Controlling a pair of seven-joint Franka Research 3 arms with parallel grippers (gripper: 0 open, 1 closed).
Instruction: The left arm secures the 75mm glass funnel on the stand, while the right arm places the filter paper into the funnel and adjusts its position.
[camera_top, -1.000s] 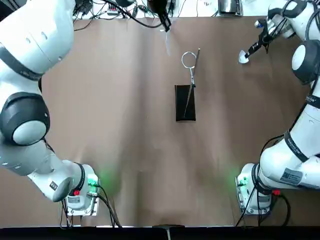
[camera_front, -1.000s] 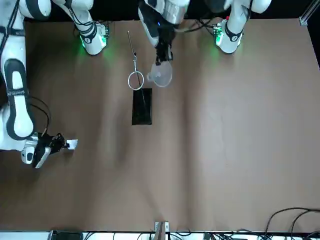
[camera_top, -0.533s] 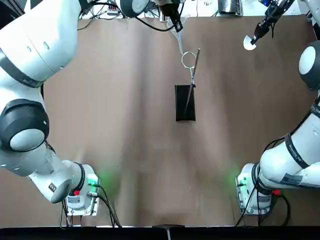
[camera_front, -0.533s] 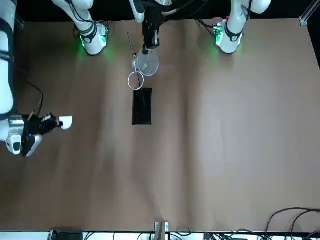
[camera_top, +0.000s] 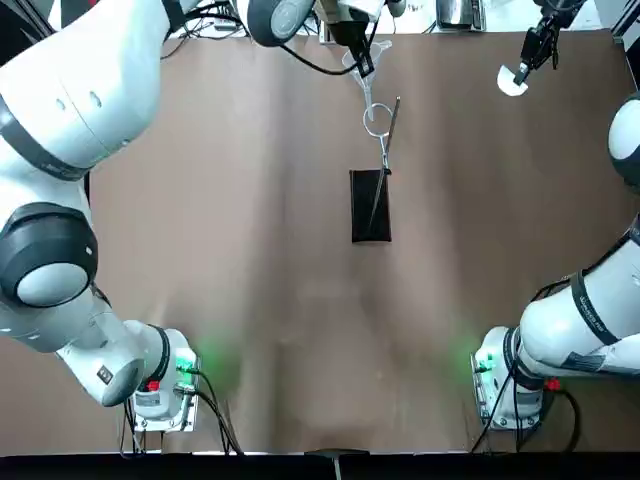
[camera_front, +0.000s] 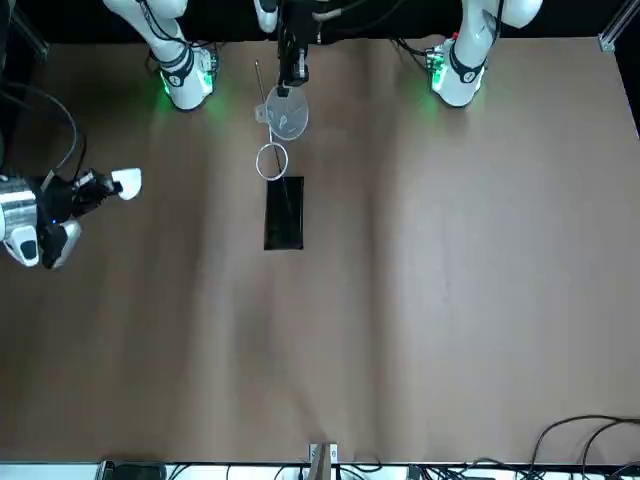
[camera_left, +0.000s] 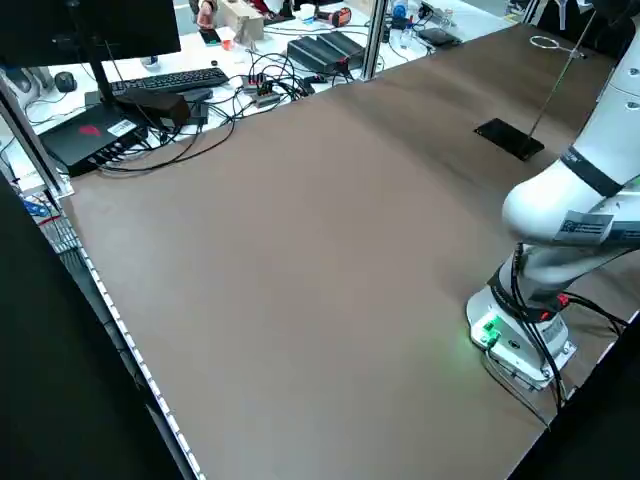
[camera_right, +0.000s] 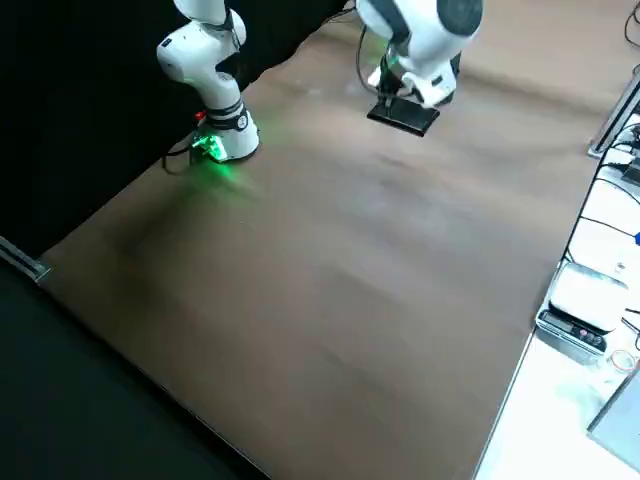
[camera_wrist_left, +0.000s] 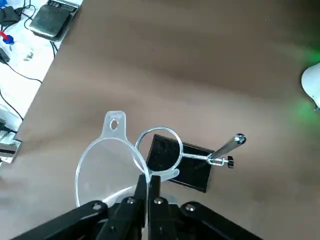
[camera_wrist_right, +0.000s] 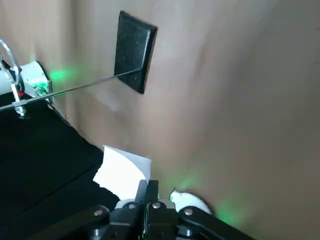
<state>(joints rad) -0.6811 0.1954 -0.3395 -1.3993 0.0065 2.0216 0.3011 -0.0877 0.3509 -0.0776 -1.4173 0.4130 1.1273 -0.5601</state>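
My left end effector (camera_wrist_left: 147, 192) had the glass funnel (camera_wrist_left: 111, 170) pinched beside the ring (camera_wrist_left: 181, 150), so centring then lowering came next

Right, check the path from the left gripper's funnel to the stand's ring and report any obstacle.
Nothing visible blocks it: the left gripper holds the funnel beside the ring. The stand's rod rises on the ring's far side from the funnel.

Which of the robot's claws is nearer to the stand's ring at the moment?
The left: its claw holds the funnel right by the ring. The right claw is farther off, out to the robot's right.
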